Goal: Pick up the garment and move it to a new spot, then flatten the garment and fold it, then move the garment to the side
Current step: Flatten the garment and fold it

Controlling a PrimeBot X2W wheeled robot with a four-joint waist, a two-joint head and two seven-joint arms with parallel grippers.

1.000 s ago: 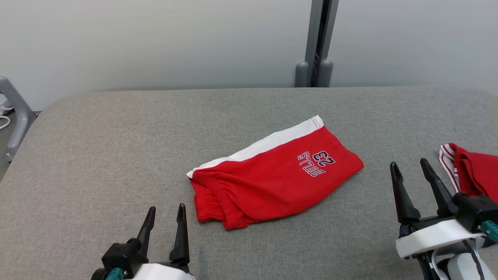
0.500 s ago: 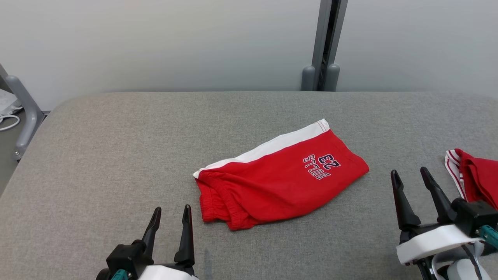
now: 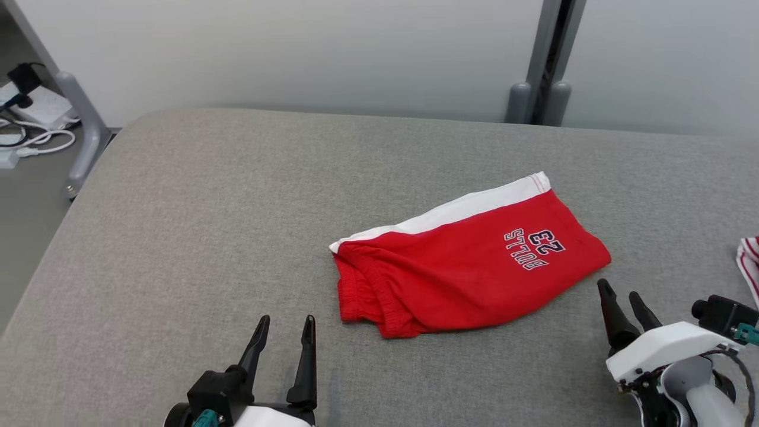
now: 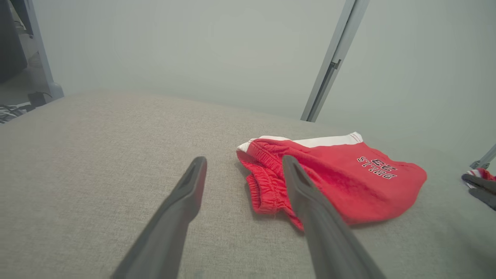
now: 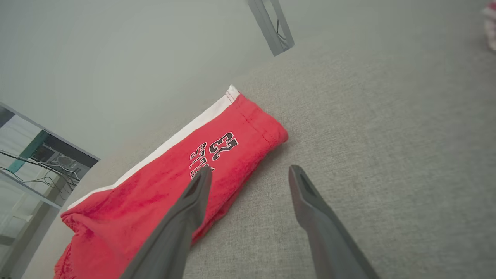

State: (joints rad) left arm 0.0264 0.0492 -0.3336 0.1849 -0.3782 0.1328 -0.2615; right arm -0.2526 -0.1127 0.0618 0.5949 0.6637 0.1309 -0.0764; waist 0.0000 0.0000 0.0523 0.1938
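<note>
Grey woven-fabric tabletop (image 3: 178, 249), rounded far corners, spans foreground. Behind tabletop: plain pale wall (image 3: 296, 53), matte, evenly lit. Behind tabletop's far edge, right of middle: grey vertical post (image 3: 548, 47), two rounded grey stubs (image 3: 520, 102) at its base. Off tabletop's far-left corner: slanted grey metal leg (image 3: 83, 130), white box with cables (image 3: 42, 108), grey floor (image 3: 24, 237).

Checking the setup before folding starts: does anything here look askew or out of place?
The red shorts lie diagonally on the grey table, loosely doubled over, their elastic waistband bunched at the near-left end. A second red-and-white garment shows at the head view's right edge. Nothing looks damaged.
</note>
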